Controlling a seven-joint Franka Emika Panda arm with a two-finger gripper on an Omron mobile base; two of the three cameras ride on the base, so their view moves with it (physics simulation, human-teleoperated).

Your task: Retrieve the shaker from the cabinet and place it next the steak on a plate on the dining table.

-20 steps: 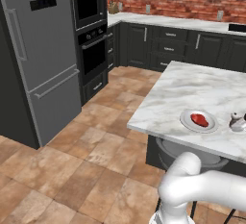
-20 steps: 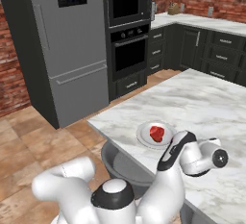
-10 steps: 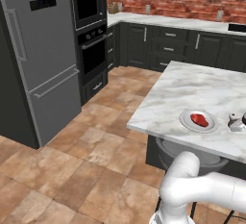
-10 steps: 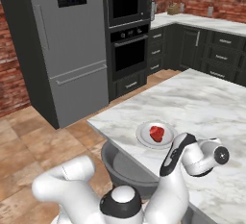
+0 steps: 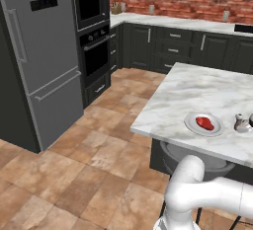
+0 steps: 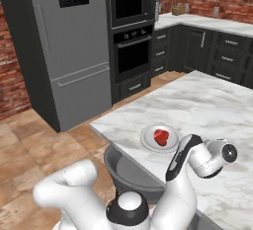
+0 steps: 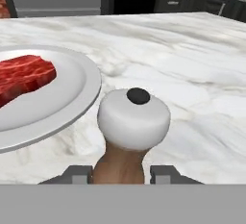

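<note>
End effector [image 7: 120,174] straddled wooden shaker [image 7: 127,131] beside plate [image 7: 72,98], grip indeterminate; likely light, rigid, tippy, best held mid-body.

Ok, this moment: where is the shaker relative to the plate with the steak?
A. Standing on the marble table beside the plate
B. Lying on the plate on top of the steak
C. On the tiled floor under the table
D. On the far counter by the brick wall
A: the shaker stands upright on the dining table just off the rim of the plate, with the steak on the plate.
</note>
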